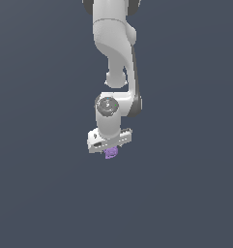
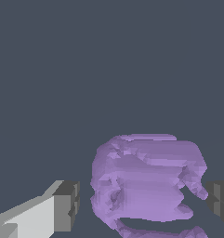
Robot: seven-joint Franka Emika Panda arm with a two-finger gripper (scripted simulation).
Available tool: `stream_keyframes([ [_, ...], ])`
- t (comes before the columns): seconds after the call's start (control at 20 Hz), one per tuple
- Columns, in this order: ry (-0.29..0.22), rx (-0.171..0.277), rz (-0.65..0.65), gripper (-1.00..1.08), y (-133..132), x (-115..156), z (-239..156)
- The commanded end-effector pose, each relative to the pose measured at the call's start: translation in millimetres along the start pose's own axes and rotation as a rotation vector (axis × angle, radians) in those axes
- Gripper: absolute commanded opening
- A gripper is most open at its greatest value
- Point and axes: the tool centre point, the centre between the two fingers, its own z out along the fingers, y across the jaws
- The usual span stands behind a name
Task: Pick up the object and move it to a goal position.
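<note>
The object is a purple, lumpy, roundish thing that fills the lower middle of the wrist view. It lies between the two dark fingertips of my gripper. One fingertip stands a small gap away from it, and the other fingertip is right at its opposite side. The gripper is open around the object. In the exterior view the white gripper points down, and the object shows just below the hand as a tiny purple spot.
A plain dark blue-grey ground surrounds the object on all sides. The white arm reaches down from the top of the exterior view.
</note>
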Motion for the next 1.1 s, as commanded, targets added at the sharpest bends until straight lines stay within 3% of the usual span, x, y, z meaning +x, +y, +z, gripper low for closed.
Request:
stream_keyframes([
  [0.0, 0.001, 0.000, -0.001, 1.00, 0.1, 0.1, 9.5],
  [0.2, 0.001, 0.000, -0.001, 1.00, 0.3, 1.3, 13.5],
  [0.25, 0.001, 0.000, -0.001, -1.00, 0.3, 1.3, 13.5],
  [1.05, 0.002, -0.001, -0.001, -1.00, 2.8, -2.8, 5.0],
])
